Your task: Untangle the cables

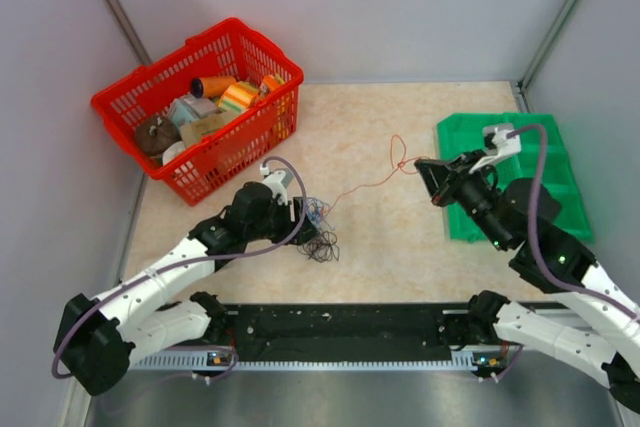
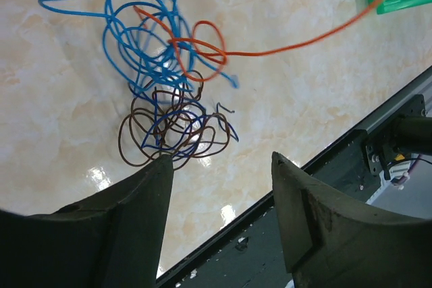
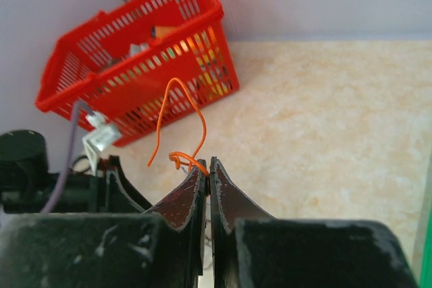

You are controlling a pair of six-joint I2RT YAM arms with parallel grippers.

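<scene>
Low and just left of centre in the overhead view, the cables (image 1: 320, 230) lie as a small snarl of hair-thin wire on the glossy, beige-marbled table (image 1: 400, 247).

Up close in the left wrist view it splits into four strands. A light blue wire (image 2: 128, 38) is thrown in big loose loops at upper left, and a brown and a dark blue wire are curled in tighter rings beneath it. The orange wire (image 2: 283, 48) knots through the blue and shoots off to the upper right corner.

Right over that snarl is the left gripper (image 2: 219, 160), fingers spread wide. One dark matte fingertip sits at the rim of the brown rings, and the other is well clear, over bare table. The left arm comes up from the lower left corner, white links, black wrist bent down.

Across the table the orange strand runs slack to the right gripper (image 3: 208, 166), whose scuffed fingers are pressed together, pinching it. The free end arches up above the tips. That arm climbs from the lower right, wrist level, nose pointing left over the edge of a green plastic tray (image 1: 560, 182).

At upper left stands a red lattice basket (image 1: 250, 137), filled with mixed items.
</scene>
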